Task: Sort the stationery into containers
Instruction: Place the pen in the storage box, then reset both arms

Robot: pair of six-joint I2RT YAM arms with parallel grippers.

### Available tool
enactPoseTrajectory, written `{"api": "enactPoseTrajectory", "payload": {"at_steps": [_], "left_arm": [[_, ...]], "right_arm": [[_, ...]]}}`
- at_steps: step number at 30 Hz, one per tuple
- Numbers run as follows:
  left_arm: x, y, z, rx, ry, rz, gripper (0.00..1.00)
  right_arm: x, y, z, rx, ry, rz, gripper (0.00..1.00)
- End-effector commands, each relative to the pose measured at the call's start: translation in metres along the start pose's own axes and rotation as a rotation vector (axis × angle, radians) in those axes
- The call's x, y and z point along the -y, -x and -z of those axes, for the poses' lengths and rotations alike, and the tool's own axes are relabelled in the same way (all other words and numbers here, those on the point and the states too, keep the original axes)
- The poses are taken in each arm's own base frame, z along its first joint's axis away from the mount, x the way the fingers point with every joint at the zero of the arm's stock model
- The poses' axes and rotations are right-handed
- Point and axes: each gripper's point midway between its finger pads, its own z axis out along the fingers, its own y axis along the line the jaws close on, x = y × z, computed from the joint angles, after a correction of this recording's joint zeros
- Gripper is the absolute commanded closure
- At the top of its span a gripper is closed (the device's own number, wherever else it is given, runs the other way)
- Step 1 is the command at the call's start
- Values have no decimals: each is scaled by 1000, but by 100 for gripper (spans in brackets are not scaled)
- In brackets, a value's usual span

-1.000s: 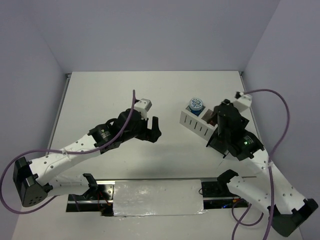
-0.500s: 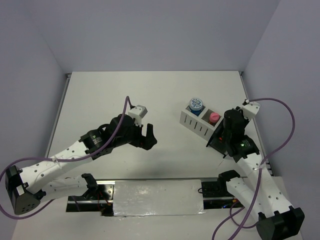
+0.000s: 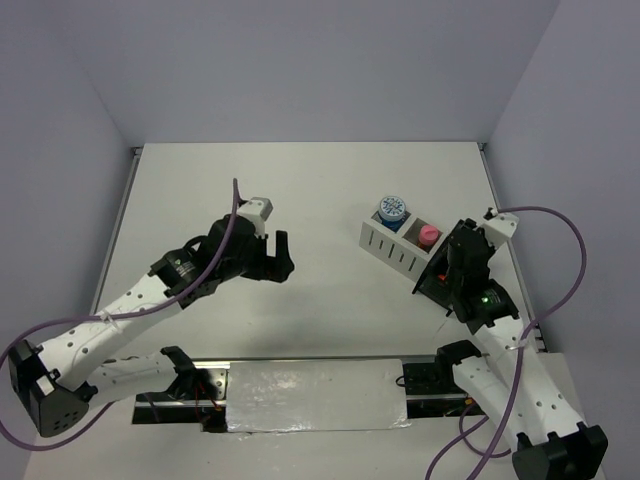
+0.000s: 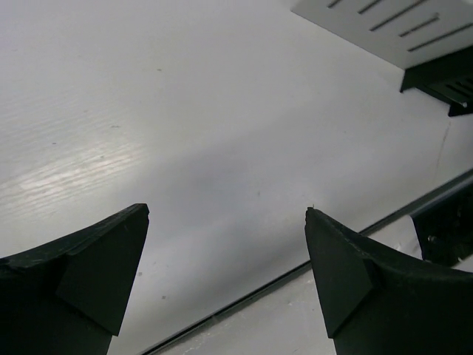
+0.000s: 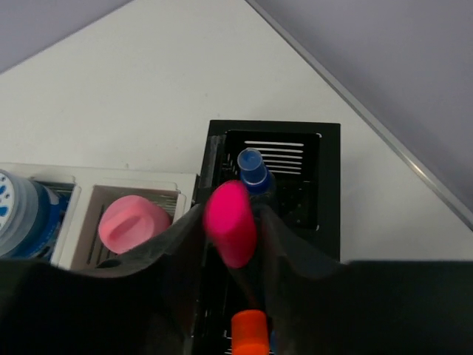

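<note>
Two arms, one highlighter over the black box

Left gripper (image 4: 225, 244) hangs over the bare table (image 3: 300, 180), spread wide, empty. Right gripper (image 5: 232, 248) is above the black box (image 5: 327, 185), which stands touching the white box (image 5: 133, 177). Blue tin (image 5: 18, 211) and pink tube (image 5: 134, 224) sit in separate white compartments. Blue-capped bottle (image 5: 253, 166) and orange-capped highlighter (image 5: 249, 325) are in the black box. Pink-capped highlighter (image 5: 229, 214) sits blurred between the right fingers; can't tell if clamped.

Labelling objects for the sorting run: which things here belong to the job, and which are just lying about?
Job:
white box
blue tin
pink tube
black box
pink-capped highlighter
blue-capped item
orange-capped item

Lying about:
silver sheet
purple cable
</note>
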Motion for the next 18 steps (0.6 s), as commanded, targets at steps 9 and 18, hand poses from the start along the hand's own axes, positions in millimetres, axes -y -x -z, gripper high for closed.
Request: {"api": "enactPoseTrajectory", "payload": {"at_steps": [9,18], "left_arm": [[-77,45,34,64,321,165,1],[-116,88,101,187,596,168,1]], "right_arm": [[2,5,14,2,58,-17,6],[-37,77,82,-38,400,44,0]]}}
